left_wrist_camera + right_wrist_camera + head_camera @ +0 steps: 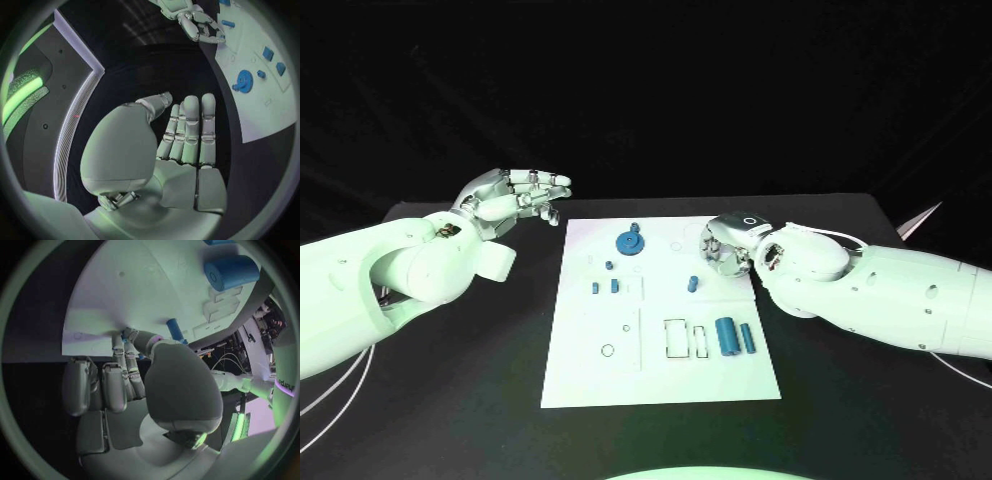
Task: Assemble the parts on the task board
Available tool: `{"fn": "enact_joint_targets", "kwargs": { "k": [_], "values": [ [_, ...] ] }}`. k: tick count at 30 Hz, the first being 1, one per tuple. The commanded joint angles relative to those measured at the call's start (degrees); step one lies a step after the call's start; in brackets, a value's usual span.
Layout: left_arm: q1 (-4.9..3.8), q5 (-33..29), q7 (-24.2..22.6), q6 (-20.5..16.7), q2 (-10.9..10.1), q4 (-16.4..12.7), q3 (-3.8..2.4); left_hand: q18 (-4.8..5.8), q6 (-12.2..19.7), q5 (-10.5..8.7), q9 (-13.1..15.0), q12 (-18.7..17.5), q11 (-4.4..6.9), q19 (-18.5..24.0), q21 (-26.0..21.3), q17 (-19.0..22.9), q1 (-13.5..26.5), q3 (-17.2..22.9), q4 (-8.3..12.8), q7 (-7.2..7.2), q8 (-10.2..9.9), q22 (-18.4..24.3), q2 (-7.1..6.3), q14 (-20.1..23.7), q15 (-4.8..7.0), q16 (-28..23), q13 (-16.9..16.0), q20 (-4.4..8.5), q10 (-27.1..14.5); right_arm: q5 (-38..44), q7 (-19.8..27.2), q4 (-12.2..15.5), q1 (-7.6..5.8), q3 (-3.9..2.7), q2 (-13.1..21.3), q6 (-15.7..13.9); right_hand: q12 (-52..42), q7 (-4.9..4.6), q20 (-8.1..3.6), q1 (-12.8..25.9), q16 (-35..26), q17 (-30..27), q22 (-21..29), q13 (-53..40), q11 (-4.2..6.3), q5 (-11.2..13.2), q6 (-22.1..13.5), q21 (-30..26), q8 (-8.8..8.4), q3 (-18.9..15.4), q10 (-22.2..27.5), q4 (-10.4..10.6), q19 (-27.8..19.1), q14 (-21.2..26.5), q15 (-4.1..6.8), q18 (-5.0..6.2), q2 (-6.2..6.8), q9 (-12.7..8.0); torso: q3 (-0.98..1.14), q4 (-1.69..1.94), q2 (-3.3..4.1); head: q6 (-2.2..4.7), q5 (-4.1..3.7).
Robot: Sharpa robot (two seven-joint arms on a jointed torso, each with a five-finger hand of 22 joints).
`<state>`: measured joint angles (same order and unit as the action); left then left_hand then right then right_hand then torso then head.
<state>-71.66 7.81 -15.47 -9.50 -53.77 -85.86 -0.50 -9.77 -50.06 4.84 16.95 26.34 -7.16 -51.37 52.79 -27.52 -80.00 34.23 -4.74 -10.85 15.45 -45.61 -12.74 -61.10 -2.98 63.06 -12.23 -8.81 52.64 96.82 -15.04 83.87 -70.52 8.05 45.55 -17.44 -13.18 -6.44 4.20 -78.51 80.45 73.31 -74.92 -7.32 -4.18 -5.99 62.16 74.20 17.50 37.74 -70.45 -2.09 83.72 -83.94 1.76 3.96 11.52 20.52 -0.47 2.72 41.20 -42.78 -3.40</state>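
The left hand [516, 193] is held above the black desk [459, 370] just beyond the far left corner of the task board [661, 370], its fingers [190, 127] straight, pressed side by side and holding nothing. On the board, a blue gear-like part [632, 242] lies near the far edge, small blue pegs [604, 286] toward the left side, and a larger blue cylinder [728, 336] toward the near right. The right hand [730, 246] is lowered over the board's far right corner, fingers [119, 352] reaching down close together to the white surface beside a small blue peg [175, 330]; whether anything is pinched cannot be told.

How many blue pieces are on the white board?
7, as far as shows: a disc at the far end, three small ones left of centre, a pin by the right hand, two cylinders nearer; the hand may hide more.
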Motion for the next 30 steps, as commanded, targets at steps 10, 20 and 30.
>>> {"fn": "enact_joint_targets", "kwargs": {
  "k": [10, 20, 30],
  "values": [
    [-0.05, -0.4, -0.3, -0.1, 0.0, -0.3, -0.05, -0.80, 0.4, -0.26, -0.2, 0.2, -0.29, 0.0, -0.5, 0.2, 0.0, -0.4, 0.1, -0.35, -0.2, 0.2, 0.29, 0.2, -0.12, -0.4, 0.1, 0.08, -0.2, 3.6, -3.3, 0.4, 0.71, 0.46, 0.2, 0.6, 0.1, -0.11, -0.37, -0.7, 0.3, 0.0, -5.1, -1.8, 1.91, -0.2, 0.6, 0.8, 0.38, 0.8, -2.7, -0.9, 0.2, -2.9, 0.32, -0.57, -1.25, 0.2, 0.01, 0.01, -0.03, 0.13, 0.09],
    [-0.04, -0.4, -0.3, -0.4, 0.2, -0.1, -0.05, -0.77, 0.7, -0.27, -0.3, 0.1, -0.45, 0.0, -0.9, 0.4, 0.1, -0.6, -0.1, -0.56, -0.4, 0.5, 0.29, 0.2, -0.25, -0.7, 0.3, 0.01, -0.5, 4.1, -3.5, 1.4, 0.73, 0.44, 0.9, -3.3, 0.2, -0.05, -0.42, -0.4, 0.4, 0.0, -5.5, -2.1, 1.97, -0.3, 0.9, 1.3, 0.40, 1.2, -3.1, -1.3, 0.4, -2.9, 0.37, -0.67, -1.18, 0.4, -0.02, 0.05, -0.04, 0.03, 0.06],
    [-0.04, -0.4, -0.4, -0.4, 0.2, 0.1, -0.04, -0.77, 1.0, -0.27, -0.4, 0.1, -0.54, -0.1, -1.0, 0.5, 0.2, -0.7, -0.1, -0.68, -0.6, 0.6, 0.26, 0.2, -0.31, -0.8, 0.3, -0.04, -0.6, 3.9, -3.1, 3.3, 0.53, 0.34, 2.2, -5.3, 0.2, -0.02, -0.45, -0.3, 0.4, 0.1, -5.7, -2.2, 2.00, -0.2, 1.0, 1.7, 0.41, 1.4, -3.2, -1.4, 0.5, -2.9, 0.39, -0.74, -1.16, 0.4, -0.08, 0.04, -0.08, 0.14, -0.05]
  ]
}}
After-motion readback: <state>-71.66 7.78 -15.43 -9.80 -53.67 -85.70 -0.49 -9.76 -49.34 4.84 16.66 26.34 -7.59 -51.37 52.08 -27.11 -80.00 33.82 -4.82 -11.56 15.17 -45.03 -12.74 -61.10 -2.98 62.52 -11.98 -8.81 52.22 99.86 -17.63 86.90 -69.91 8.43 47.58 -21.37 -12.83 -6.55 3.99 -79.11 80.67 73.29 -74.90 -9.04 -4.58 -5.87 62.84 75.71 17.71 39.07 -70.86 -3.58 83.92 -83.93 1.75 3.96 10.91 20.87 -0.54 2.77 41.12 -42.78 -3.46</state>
